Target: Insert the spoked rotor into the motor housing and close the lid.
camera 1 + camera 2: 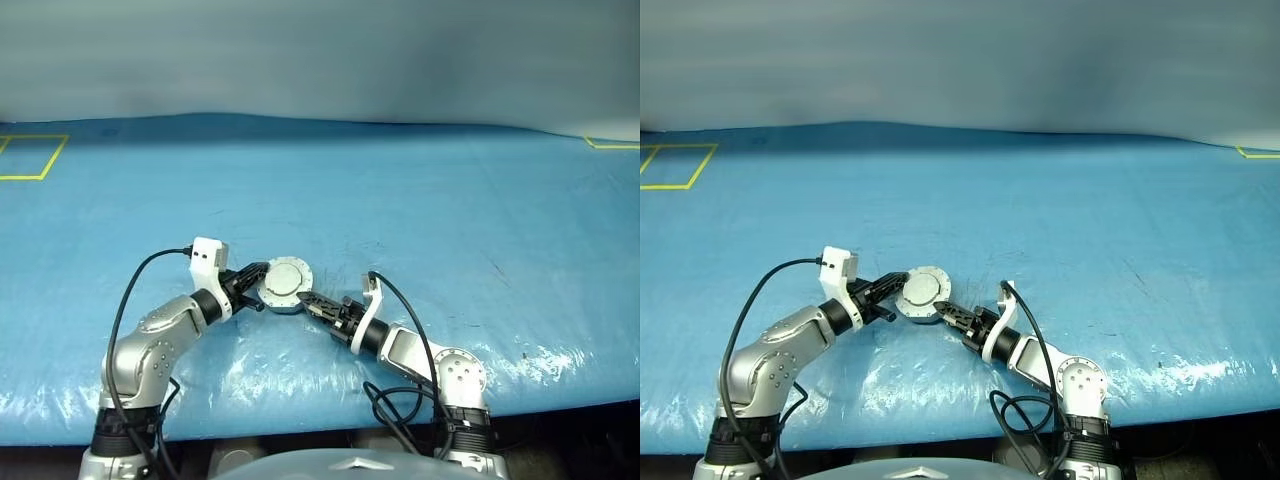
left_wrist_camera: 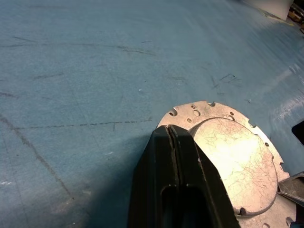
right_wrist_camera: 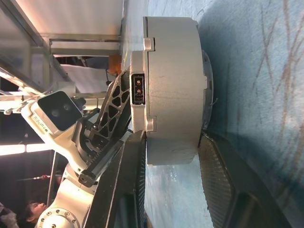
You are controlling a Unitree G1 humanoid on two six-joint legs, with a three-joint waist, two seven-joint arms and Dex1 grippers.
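Housing (image 1: 285, 283) sits on the blue table (image 1: 420, 210) between both grippers, lid (image 2: 228, 161) already on top, smooth face up. It looks heavy, rigid and slippery metal, best pinched across its side wall. Left gripper (image 1: 252, 283), fingers shut, presses the lid's rim; right gripper (image 1: 318, 303) lies low, clasping the housing's top and bottom faces.

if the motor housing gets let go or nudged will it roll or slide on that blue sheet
The motor housing is a short, wide metal drum, so it probably feels stiff and heavy for its size. Lying flat it likely stays put; on edge, its round wall could roll. Its smooth lid looks slippery for the left tool.
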